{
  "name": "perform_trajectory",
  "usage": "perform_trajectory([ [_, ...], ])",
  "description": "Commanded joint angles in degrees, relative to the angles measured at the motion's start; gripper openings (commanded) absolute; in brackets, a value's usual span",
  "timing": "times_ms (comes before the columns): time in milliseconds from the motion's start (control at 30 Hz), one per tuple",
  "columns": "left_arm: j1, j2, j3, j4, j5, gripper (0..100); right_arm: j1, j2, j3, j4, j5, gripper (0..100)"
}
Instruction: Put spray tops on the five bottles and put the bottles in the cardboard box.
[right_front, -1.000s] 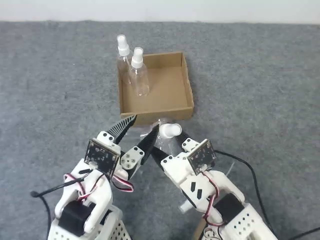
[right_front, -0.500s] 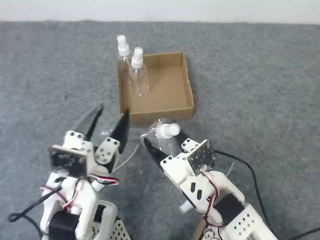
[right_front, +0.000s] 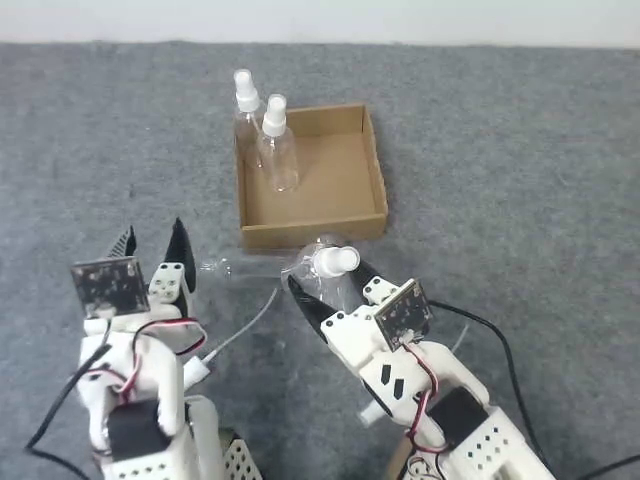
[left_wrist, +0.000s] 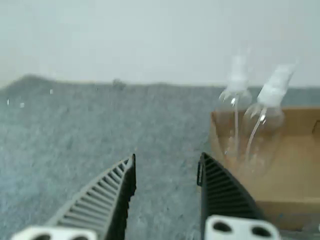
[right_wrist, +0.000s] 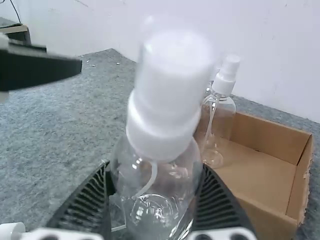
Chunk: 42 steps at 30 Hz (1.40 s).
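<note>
My right gripper (right_front: 335, 285) is shut on a clear bottle (right_front: 328, 275) that carries a white spray top (right_front: 337, 260); it hovers just in front of the cardboard box (right_front: 366, 215). The right wrist view shows the same bottle (right_wrist: 155, 180) between the jaws of the right gripper (right_wrist: 152, 202). My left gripper (right_front: 153, 236) stands open and empty, off to the left and apart from the bottle. Two capped bottles (right_front: 277, 150) stand in the box's back left corner, also seen as bottles (left_wrist: 250, 125) past my left gripper (left_wrist: 167, 165). A bare bottle (right_front: 235, 268) lies on the carpet.
A loose spray top with its thin tube (right_front: 240, 330) lies on the grey carpet between the two arms. The box's right half (right_front: 345, 170) is bare cardboard. Cables (right_front: 490, 330) trail beside the right arm's base.
My left gripper has pulled away from the spray top on the held bottle and swung left, standing open. The right gripper and its bottle stayed put.
</note>
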Motion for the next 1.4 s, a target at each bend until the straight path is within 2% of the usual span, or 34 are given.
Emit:
perform_trajectory([
  [0, -2.0, 0.1, 2.9, -0.3, 1.0, 19, 0.7, -1.2, 0.4, 0.0, -0.5, 0.6],
  [333, -2.2, 0.1, 10.2, -2.5, 0.9, 19, 5.5, -0.8, -1.5, 0.0, -0.6, 0.6],
  [600, -2.2, 0.1, 11.0, -3.3, 0.9, 19, 6.6, -0.7, -14.2, 12.8, -1.0, 0.6],
  [833, -2.2, 0.1, 11.0, -3.2, 0.9, 19, 6.5, 0.6, -20.5, 13.1, -0.4, 0.6],
  [1000, -2.2, 0.1, 11.0, -3.2, 0.9, 19, 6.5, 10.7, -29.1, 12.4, -0.4, 0.7],
  [1367, -2.2, 0.1, 11.1, -3.2, 0.7, 19, 6.5, 44.4, -45.3, -0.6, -0.8, 0.7],
])
